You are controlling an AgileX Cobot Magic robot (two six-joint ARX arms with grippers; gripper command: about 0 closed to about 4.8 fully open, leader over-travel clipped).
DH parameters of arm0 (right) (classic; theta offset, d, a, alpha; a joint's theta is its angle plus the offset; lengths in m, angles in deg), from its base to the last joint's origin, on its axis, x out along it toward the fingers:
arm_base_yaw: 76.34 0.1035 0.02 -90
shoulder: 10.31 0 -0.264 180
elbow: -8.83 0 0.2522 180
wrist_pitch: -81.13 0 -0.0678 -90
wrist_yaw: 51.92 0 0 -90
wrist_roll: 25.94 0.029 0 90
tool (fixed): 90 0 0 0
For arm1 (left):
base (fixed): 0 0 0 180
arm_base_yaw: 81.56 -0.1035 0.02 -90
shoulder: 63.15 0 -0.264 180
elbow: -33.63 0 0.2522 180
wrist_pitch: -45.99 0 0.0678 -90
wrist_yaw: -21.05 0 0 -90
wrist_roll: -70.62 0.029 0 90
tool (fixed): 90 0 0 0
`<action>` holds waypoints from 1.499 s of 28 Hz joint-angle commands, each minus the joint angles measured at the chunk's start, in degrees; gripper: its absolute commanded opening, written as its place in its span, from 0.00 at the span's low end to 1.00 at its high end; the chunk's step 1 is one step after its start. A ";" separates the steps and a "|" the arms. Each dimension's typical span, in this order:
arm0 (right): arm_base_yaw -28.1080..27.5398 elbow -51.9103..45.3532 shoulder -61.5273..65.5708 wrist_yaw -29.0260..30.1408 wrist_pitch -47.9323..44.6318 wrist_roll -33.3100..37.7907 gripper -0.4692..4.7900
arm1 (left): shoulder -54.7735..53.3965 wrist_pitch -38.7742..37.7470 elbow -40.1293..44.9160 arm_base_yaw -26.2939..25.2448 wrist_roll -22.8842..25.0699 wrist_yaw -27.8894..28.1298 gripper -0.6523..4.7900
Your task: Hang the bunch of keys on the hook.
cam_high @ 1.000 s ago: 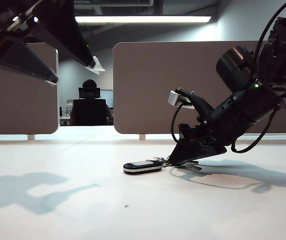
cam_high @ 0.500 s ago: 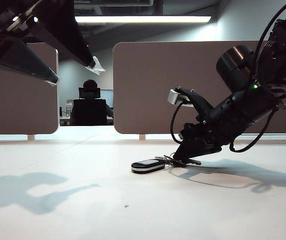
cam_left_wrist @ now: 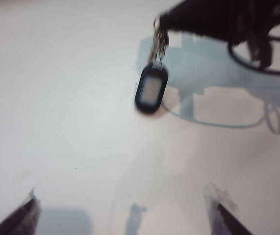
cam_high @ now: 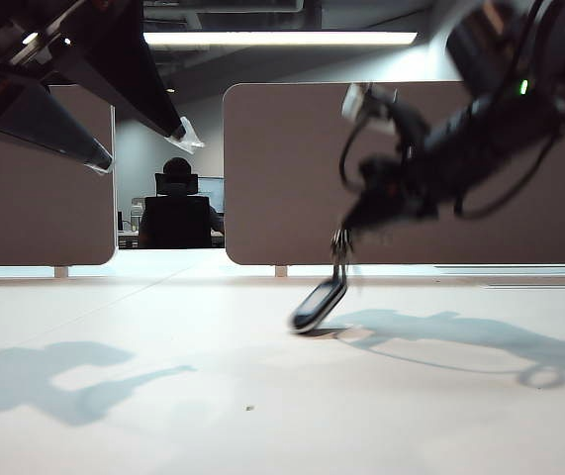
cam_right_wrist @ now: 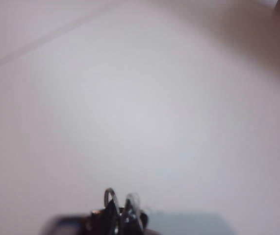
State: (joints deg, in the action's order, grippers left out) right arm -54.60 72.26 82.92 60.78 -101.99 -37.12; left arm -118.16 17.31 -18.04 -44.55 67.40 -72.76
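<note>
The bunch of keys (cam_high: 319, 302) hangs from my right gripper (cam_high: 346, 226), which is shut on the metal keys and ring just in front of the large brown panel. The black fob (cam_left_wrist: 151, 90) with its pale face dangles tilted, its lower end at or just above the white table; I cannot tell whether it touches. In the right wrist view the closed fingertips (cam_right_wrist: 122, 215) pinch the key rings (cam_right_wrist: 111, 197). My left gripper (cam_high: 141, 143) hovers high at the far left, open and empty, and in its own wrist view its fingers (cam_left_wrist: 22, 220) stand wide apart. The hook is out of view.
Two brown partition panels (cam_high: 391, 168) (cam_high: 40, 188) stand along the table's back edge with a gap between them. A person in a chair (cam_high: 175, 213) sits beyond the gap. The white table (cam_high: 213, 396) carries both arms' shadows.
My right gripper has shut on the keys and risen, blurred with motion. The fob slid right, then tipped up off the table to hang. The left arm has not moved.
</note>
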 commanded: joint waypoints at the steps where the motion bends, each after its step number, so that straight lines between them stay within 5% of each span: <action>1: 0.13 0.26 -5.84 0.15 -0.98 1.05 0.08 | 0.13 0.52 -0.20 0.02 0.24 0.15 1.00; 7: -0.02 1.01 -15.45 -4.79 0.11 2.21 0.08 | 0.17 4.70 -0.35 0.02 0.20 0.00 1.00; 15: -5.05 16.33 -16.72 -9.73 13.07 1.92 0.08 | 0.13 12.61 -5.31 0.02 -0.17 -0.04 1.00; 27: -20.92 39.30 0.46 -5.90 12.04 1.81 0.08 | -6.43 17.99 -18.58 0.02 0.24 1.66 1.00; 35: -22.99 52.28 14.84 -6.08 12.33 1.99 0.08 | -12.28 16.61 -23.17 -0.02 5.01 1.73 1.00; 42: -23.47 66.55 29.62 -7.80 12.39 1.73 0.08 | -14.91 15.80 -23.19 -0.04 6.99 7.10 1.00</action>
State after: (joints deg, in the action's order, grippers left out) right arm -77.77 135.71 111.16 53.50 -88.42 -35.35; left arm -132.82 32.72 -40.95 -44.57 73.19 -67.25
